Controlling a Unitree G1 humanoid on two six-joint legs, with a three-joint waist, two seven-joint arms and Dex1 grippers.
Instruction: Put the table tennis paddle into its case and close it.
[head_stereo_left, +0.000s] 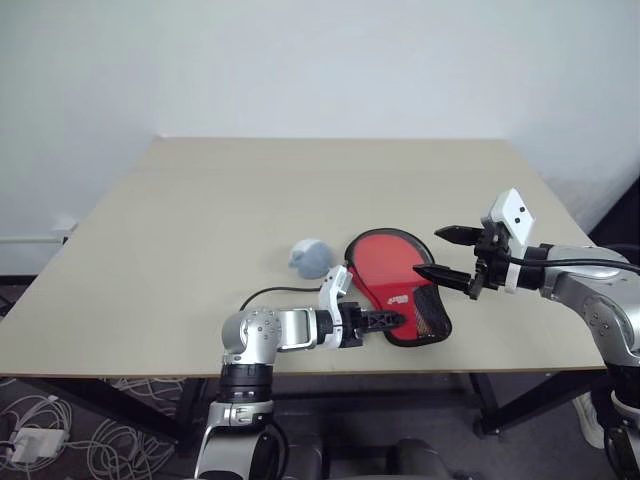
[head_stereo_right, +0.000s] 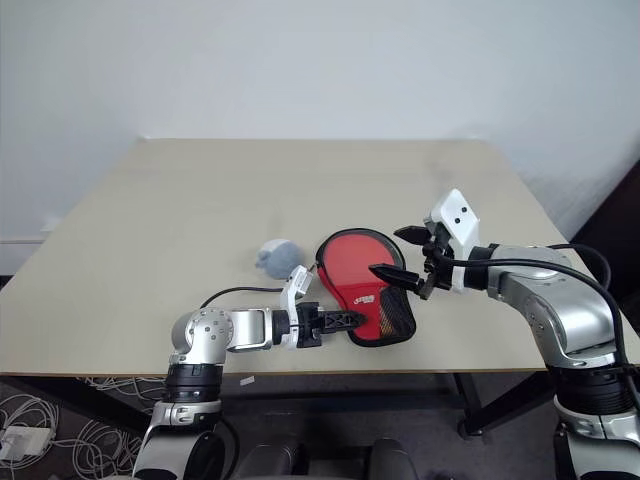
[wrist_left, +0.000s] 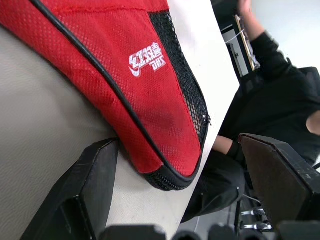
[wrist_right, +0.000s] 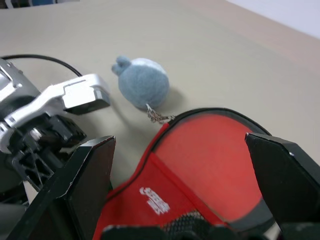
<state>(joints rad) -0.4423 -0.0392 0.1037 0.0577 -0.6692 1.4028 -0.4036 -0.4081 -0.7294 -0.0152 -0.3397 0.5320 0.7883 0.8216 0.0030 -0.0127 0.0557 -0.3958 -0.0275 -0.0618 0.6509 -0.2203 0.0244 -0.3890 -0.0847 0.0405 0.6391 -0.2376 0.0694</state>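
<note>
2 claws stand at the case (head_stereo_left: 398, 285), which lies flat near the front edge of the surface (head_stereo_left: 200, 230), red panel up. The left claw (head_stereo_left: 383, 321) reaches in from the robot's left at the narrow, mesh end, its jaws spread and empty; in the left wrist view that end of the case sits between the 2 fingers (wrist_left: 82, 192) without a visible grip. The right claw (head_stereo_left: 450, 255) hovers above the case's right side, jaws wide apart, grasping nothing.

The paddle seems to be inside already: a rounded red shape with a dark rim shows under the clear half in the right wrist view (wrist_right: 215, 170), and no bat lies loose on the surface. So the insertion looks done, and the closing is what remains or has just finished. Which of these it is cannot be settled, since the zip's teeth show only at the narrow end and the pull is too small to find. The handle shows through the mesh. A grey-blue lump (head_stereo_left: 311, 257) on a short chain rests just beside the case's round end.
</note>
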